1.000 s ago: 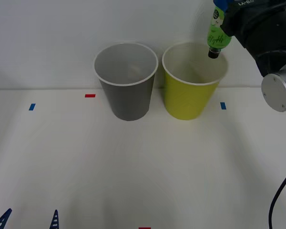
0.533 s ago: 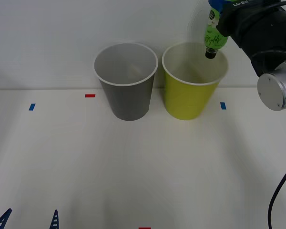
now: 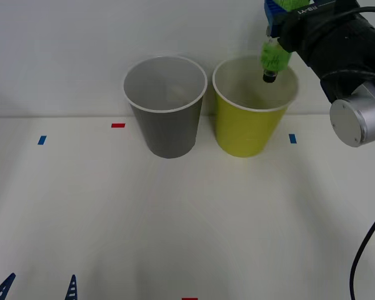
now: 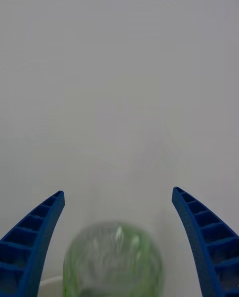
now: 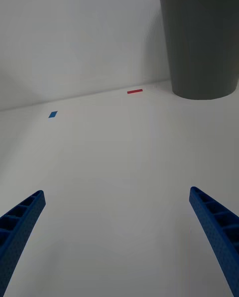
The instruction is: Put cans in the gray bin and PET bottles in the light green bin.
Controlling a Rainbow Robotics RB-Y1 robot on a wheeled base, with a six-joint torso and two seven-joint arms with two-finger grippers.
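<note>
Bottle point(image 3: 275, 57) shifted left, cap down, near-upright, over light green bin point(image 3: 250, 128), right hand point(image 3: 281, 15) released

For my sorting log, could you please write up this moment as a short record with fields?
right gripper: above the far side of the light green bin, fingers spread, not pressing the bottle
green-labelled PET bottle: cap down, blurred, between the open fingers, over the light green bin's mouth
light green bin: upright on the table, right of the gray bin
gray bin: upright, nothing visible inside
left gripper: open, low over the near table
</note>
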